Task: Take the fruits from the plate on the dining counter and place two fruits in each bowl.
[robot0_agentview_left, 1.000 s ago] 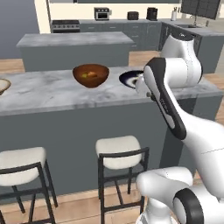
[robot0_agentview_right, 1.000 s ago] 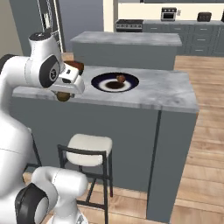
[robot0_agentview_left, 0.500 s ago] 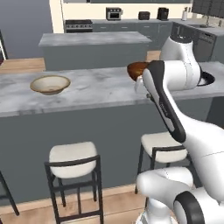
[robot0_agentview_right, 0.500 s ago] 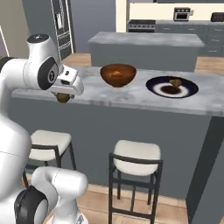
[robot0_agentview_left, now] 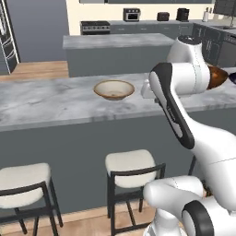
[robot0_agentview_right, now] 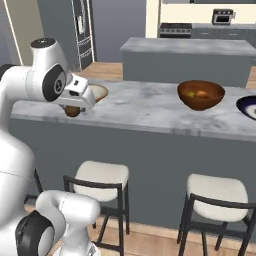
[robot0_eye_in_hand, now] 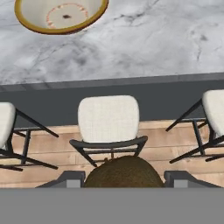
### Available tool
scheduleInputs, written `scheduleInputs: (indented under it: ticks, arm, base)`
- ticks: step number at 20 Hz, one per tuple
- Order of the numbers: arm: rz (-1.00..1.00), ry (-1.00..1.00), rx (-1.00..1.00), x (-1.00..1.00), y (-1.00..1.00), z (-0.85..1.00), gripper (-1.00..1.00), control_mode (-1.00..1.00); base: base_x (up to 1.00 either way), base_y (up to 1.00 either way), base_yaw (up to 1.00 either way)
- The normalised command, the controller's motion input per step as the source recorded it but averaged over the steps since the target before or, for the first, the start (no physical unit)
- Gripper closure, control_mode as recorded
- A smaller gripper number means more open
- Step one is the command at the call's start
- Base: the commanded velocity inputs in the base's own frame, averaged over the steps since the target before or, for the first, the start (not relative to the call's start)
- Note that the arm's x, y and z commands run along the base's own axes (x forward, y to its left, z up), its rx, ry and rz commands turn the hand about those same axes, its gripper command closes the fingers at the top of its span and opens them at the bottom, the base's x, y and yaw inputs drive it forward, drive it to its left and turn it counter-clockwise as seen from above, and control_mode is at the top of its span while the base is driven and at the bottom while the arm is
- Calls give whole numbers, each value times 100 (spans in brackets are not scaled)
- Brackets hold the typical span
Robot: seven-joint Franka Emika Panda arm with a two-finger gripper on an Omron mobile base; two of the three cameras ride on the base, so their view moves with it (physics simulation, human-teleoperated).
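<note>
Room: rendered kitchen, wood floor, a second island and a back wall of appliances at the top of both base views.
Dining counter [robot0_agentview_left: 55,99]: long marble top on a dark grey base, crossing both base views at mid-height; in the hand view its front edge runs left to right above the middle.
Tan bowl [robot0_agentview_left: 114,89]: centre of the left base view, set back from the front edge, bare marble all round; at the upper left of the hand view [robot0_eye_in_hand: 61,15], nothing inside.
Brown wooden bowl [robot0_agentview_right: 201,94]: upper right of the right base view, with a yellow-green and an orange fruit inside, well apart from the tan bowl.
Plate [robot0_agentview_right: 248,106]: cut by the right edge of the right base view, beyond the wooden bowl.
Gripper [robot0_eye_in_hand: 124,177]: bottom centre of the hand view, fingers closed against a dark brown fruit [robot0_eye_in_hand: 124,173]; in the right base view the fruit [robot0_agentview_right: 73,111] hangs below the hand at left, near the counter's front edge, just short of the tan bowl.
Open room: wide bare marble between the two bowls.
Stools [robot0_eye_in_hand: 109,119]: white seats below the counter's front edge.
</note>
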Motion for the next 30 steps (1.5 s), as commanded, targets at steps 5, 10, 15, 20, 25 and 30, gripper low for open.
scheduleInputs:
  ticks: [5, 10, 15, 20, 25, 30]
  arm:
    - [0, 0, 0, 0, 0, 0, 100, 100]
    - [0, 0, 0, 0, 0, 0, 100, 100]
    - [0, 0, 0, 0, 0, 0, 100, 100]
    - [0, 0, 0, 0, 0, 0, 100, 100]
    - [0, 1, 0, 57, 5, 0, 100, -100]
    - [0, 2, 1, 100, 6, 0, 100, -100]
  base:
    - [32, 52, 0]
    - [42, 12, 0]
    - [52, 0, 0]
    - [51, 0, 0]
    - [23, 0, 0]
    - [0, 0, 0]
